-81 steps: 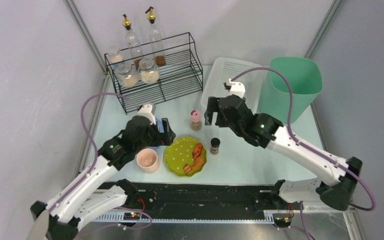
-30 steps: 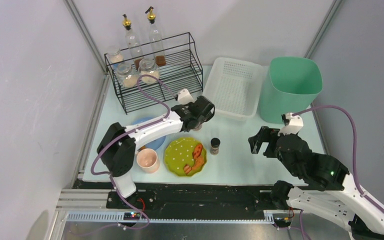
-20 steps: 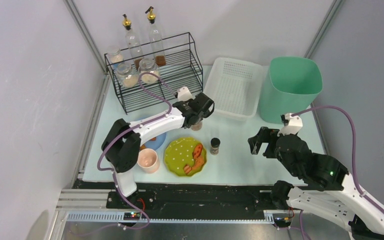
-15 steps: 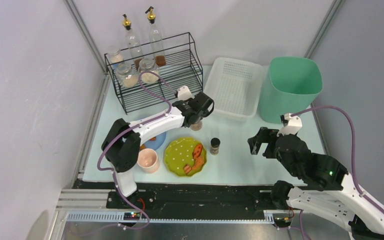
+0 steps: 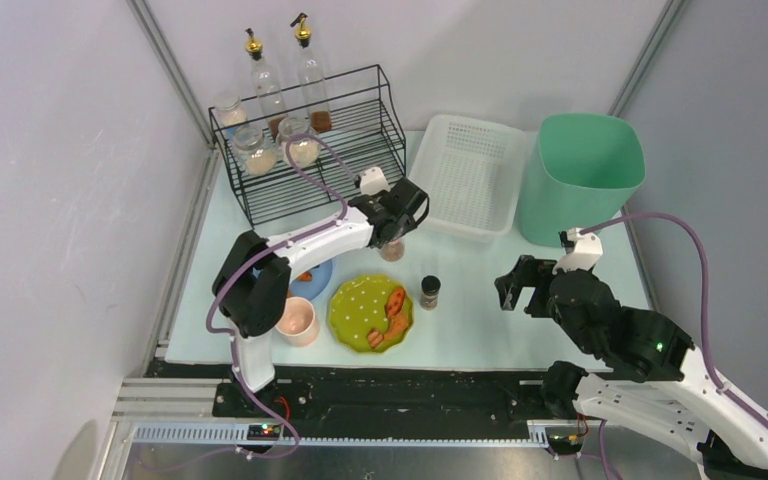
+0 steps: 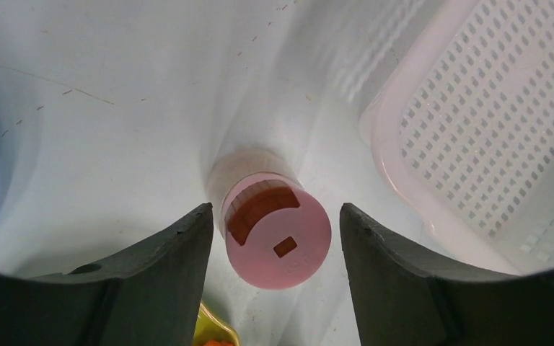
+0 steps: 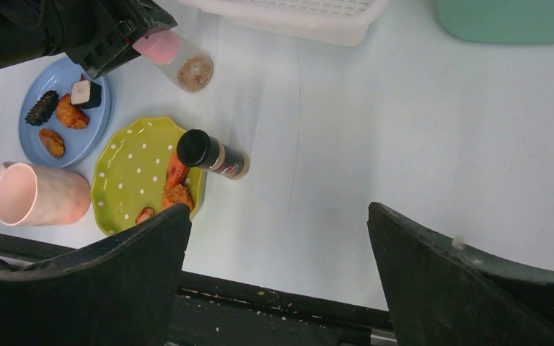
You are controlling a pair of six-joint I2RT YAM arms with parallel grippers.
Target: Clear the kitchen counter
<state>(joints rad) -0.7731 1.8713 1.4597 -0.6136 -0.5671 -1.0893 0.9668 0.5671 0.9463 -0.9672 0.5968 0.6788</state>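
The kitchen counter (image 5: 480, 310) is pale mint green. On it stand a pink-lidded spice jar (image 5: 392, 248), a black-lidded spice jar (image 5: 429, 292), a green dotted plate (image 5: 360, 315) with food, a blue plate (image 5: 312, 280) with food and a pink cup (image 5: 295, 320). My left gripper (image 5: 397, 222) is open. In the left wrist view (image 6: 275, 213) its fingers stand either side of the pink jar (image 6: 277, 234), with a gap on each side. My right gripper (image 5: 520, 285) is open and empty above the counter's right front part, also in the right wrist view (image 7: 280, 209).
A black wire rack (image 5: 310, 150) with jars and two oil bottles stands at the back left. A white perforated basket (image 5: 465, 175) and a green bin (image 5: 580, 175) stand at the back right. The basket's rim (image 6: 404, 180) lies close to the right of the pink jar.
My left arm has swung from the blue plate to the pink jar and settled round it. My right arm has pulled back from the middle to the right front.
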